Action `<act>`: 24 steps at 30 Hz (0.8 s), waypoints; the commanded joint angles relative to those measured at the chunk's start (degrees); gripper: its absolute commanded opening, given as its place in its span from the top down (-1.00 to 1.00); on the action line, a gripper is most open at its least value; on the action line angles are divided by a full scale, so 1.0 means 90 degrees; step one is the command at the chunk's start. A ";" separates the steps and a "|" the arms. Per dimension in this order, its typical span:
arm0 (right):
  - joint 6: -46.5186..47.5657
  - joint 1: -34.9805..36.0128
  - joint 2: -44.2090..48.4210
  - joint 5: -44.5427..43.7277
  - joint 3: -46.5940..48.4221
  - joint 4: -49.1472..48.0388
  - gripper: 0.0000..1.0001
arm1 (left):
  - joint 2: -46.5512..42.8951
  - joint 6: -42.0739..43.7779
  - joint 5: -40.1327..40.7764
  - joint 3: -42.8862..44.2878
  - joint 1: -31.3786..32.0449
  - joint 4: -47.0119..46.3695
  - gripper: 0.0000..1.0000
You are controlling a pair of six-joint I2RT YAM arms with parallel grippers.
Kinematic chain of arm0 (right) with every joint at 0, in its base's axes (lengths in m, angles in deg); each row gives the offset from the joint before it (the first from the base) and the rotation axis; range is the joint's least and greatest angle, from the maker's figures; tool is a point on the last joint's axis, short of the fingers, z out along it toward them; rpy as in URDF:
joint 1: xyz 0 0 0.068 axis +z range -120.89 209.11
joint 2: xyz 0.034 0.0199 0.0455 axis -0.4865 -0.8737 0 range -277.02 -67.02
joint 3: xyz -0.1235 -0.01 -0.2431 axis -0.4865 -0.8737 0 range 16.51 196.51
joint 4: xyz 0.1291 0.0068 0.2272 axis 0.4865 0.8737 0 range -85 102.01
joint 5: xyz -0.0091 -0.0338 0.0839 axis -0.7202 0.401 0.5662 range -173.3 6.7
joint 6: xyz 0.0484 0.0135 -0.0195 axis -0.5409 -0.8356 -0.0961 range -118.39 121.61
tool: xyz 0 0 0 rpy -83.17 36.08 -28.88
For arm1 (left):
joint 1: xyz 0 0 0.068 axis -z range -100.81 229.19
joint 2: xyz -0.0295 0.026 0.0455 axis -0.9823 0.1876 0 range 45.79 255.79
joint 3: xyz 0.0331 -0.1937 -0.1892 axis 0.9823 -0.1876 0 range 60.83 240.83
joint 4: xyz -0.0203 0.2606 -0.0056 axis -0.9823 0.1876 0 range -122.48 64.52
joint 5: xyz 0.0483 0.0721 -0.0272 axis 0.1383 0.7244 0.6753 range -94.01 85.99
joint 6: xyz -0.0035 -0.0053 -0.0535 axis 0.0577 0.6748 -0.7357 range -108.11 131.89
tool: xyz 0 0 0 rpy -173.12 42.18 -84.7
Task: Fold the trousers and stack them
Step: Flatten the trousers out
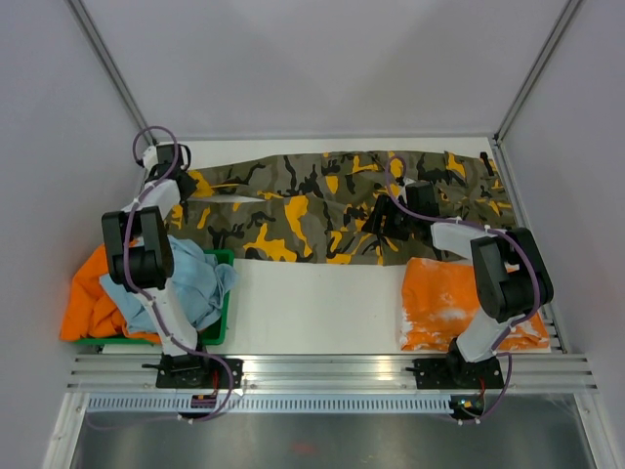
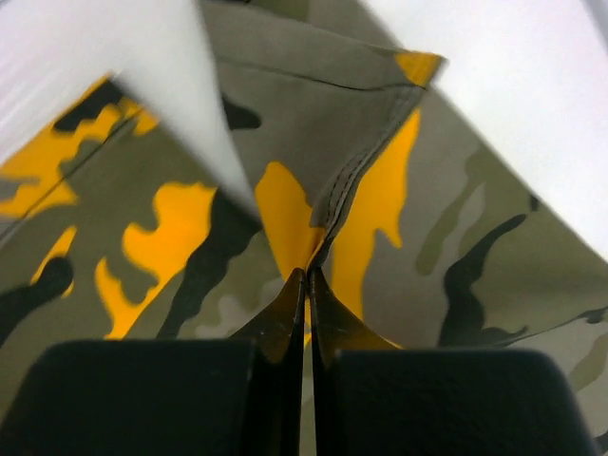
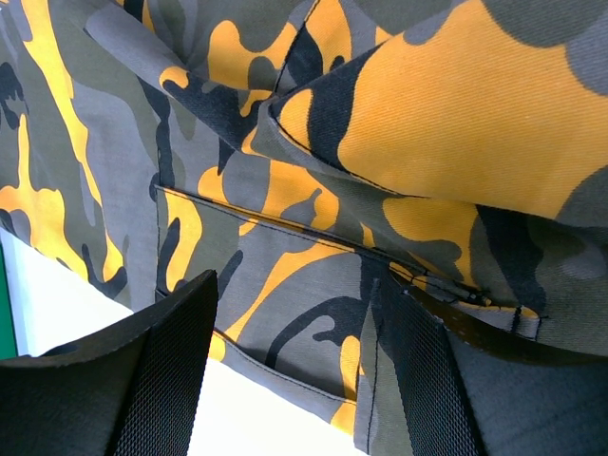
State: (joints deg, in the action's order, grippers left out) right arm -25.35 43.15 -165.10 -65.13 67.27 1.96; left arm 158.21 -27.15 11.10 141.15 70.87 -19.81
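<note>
Status, both arms:

Trousers (image 1: pixel 322 210) lie flat along the far side of the desk (image 1: pixel 312 303), lengthwise left to right. Leg ends are at the far left and the waist is at the far right. Camo print: olive, black, yellow-orange blotches.

Left jaws: clenched on the trousers at the far-left leg end. In the left wrist view my fingertips (image 2: pixel 285 318) meet with a stitched edge of the cloth pinched between them. A fold of fabric rises from the pinch point, with one corner of the hem showing further out against the white desk.

Right jaws: released, spread wide over the middle part of the trousers. The right wrist view shows a seam line, a patch pocket and a folded-over flap between my two fingers. Nothing is gripped. I can't tell whether the pads touch the cloth.

Other items:
- Green bin (image 1: pixel 222 322) sits near left beside my left arm (image 1: pixel 146 244).
- A light blue garment (image 1: pixel 195 278) is heaped in the bin.
- An orange garment (image 1: pixel 88 303) spills over the bin's left side.
- An orange-and-white garment (image 1: pixel 439 303) lies near right on the desk, just near of the trousers and beside my right arm (image 1: pixel 503 274).
</note>
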 commanded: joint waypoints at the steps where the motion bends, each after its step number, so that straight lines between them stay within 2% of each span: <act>1: 0.0085 0.0022 0.0156 0.0110 -0.0074 -0.0150 -0.51 | -0.0683 -0.0865 0.0313 -0.0690 -0.0072 -0.0177 0.94; 5: 0.0105 0.0022 0.0166 0.0178 -0.0084 -0.0120 -0.51 | -0.1035 -0.1276 0.0381 -0.1393 -0.0062 -0.0245 0.75; 6: 0.0115 0.0022 0.0175 0.0178 -0.0084 -0.0111 -0.51 | -0.1094 -0.1335 0.0439 -0.1559 -0.0072 -0.0284 0.43; 8: 0.0163 0.0022 0.0175 0.0188 -0.0045 -0.0033 -0.51 | -0.1211 -0.1335 0.0508 -0.1658 -0.0062 -0.0304 0.15; 9: 0.0193 0.0022 0.0204 0.0188 -0.0045 -0.0013 -0.51 | -0.1318 -0.1345 0.0595 -0.1668 -0.0072 -0.0246 -0.07; 13: 0.0242 0.0022 0.0185 0.0178 0.0014 0.0056 -0.51 | -0.1612 -0.1316 0.0898 -0.1629 -0.0111 -0.0313 -0.14; 14: 0.0242 0.0022 0.0176 0.0188 0.0033 0.0075 -0.51 | -0.1641 -0.1267 0.0937 -0.1629 -0.0130 -0.0459 -0.24; 15: 0.0242 0.0022 0.0166 0.0188 0.0053 0.0085 -0.51 | -0.1632 -0.1054 0.0948 -0.1561 -0.0169 -0.0673 -0.42; 17: 0.0251 0.0022 0.0156 0.0188 0.0072 0.0085 -0.51 | -0.1447 -0.0771 0.0967 -0.1201 -0.0228 -0.0812 -0.51; 20: 0.0222 0.0022 0.0156 0.0149 0.0063 0.0066 -0.51 | -0.0599 -0.0652 0.1231 0.0232 -0.0257 0.0191 -0.51; 21: 0.0184 0.0022 0.0156 0.0129 0.0063 0.0046 -0.51 | -0.0355 -0.0642 0.1115 0.0913 -0.0267 0.0426 -0.52; 24: 0.0086 0.0022 0.0098 0.0071 0.0014 -0.0042 -0.51 | 0.0447 -0.0671 0.0580 0.1825 -0.0258 0.1092 -0.44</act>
State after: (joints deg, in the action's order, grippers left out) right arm -24.15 43.15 -165.10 -64.12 66.77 2.85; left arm 157.29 -35.11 19.17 150.54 68.53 -17.28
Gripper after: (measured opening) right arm 0.756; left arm 0.745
